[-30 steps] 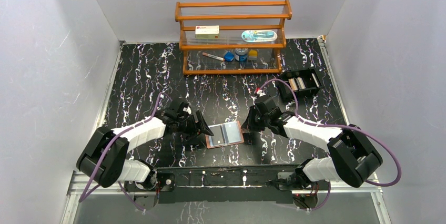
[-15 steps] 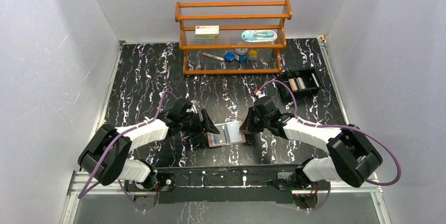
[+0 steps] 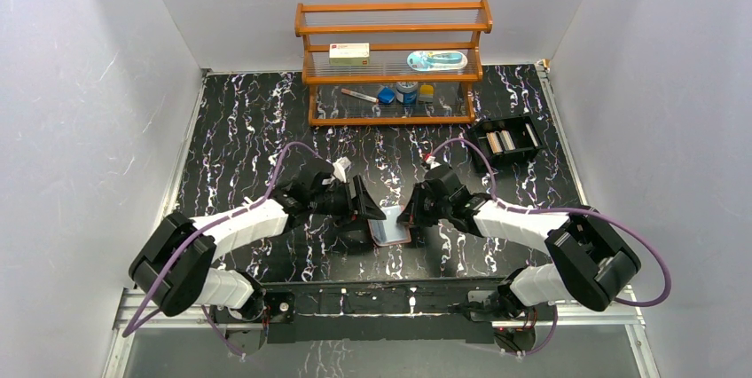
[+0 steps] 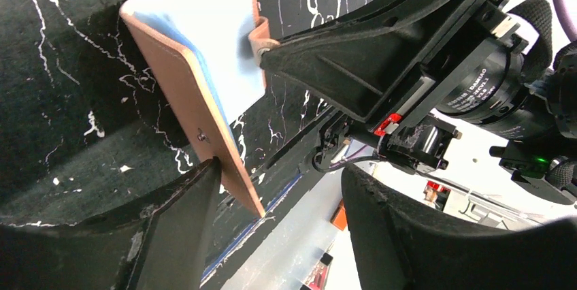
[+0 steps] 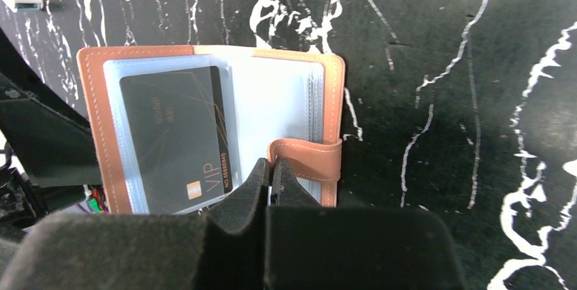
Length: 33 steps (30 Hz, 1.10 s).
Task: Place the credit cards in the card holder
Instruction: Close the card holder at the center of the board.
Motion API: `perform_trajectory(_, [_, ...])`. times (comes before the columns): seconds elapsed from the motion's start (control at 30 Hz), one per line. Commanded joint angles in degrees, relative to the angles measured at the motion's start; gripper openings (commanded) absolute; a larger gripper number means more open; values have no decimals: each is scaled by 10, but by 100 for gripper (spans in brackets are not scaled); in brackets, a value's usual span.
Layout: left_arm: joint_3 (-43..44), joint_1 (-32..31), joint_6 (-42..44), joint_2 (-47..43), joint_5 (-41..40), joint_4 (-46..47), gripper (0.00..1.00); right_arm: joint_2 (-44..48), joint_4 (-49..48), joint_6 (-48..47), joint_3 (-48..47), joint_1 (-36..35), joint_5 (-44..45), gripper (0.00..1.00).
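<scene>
The tan card holder [image 3: 390, 230] lies between both grippers near the table's front. Its left cover [image 4: 184, 86] is tilted up off the table. The right wrist view shows the card holder [image 5: 92, 106] spread open, with a dark grey credit card [image 5: 173, 133] marked VIP in its left clear sleeve. My left gripper [image 3: 364, 209] is open; its lower finger [image 4: 184, 201] touches the raised cover's outer side, and the cover's edge stands between the jaws. My right gripper [image 5: 272, 167] is shut, its tips pinching the snap tab [image 5: 306, 157].
A wooden rack [image 3: 395, 63] stands at the back with a white red-labelled box [image 3: 348, 52] and small items. A black compartment tray [image 3: 507, 140] holding pale cards sits at the back right. The table's front edge runs just below the card holder.
My left gripper has moved right to the card holder and pushed its left cover up from flat. The right gripper has shifted slightly left and stays shut on the snap tab.
</scene>
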<state>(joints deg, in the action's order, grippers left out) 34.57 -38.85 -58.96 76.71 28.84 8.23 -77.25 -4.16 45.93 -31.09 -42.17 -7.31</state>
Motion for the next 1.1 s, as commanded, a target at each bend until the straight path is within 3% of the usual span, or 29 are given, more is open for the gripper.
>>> perform_trajectory(0.0, [22, -3, 9, 11, 30, 37, 60, -4, -48, 10, 2, -14, -22, 0])
perform_trajectory(0.3, [31, -4, 36, 57, 23, 27, 41, 13, -16, -7, 0, -15, -1, 0])
perform_trajectory(0.83, [131, -4, 122, 95, -68, -107, 49, 12, -12, -22, 9, -15, 10, 0])
perform_trajectory(1.0, [174, -4, 136, 113, -116, -170, 42, 16, -10, -27, 10, -14, 13, 0])
perform_trajectory(1.07, [176, -3, 130, 123, -105, -163, 34, 16, -7, -30, 7, -15, 12, 0])
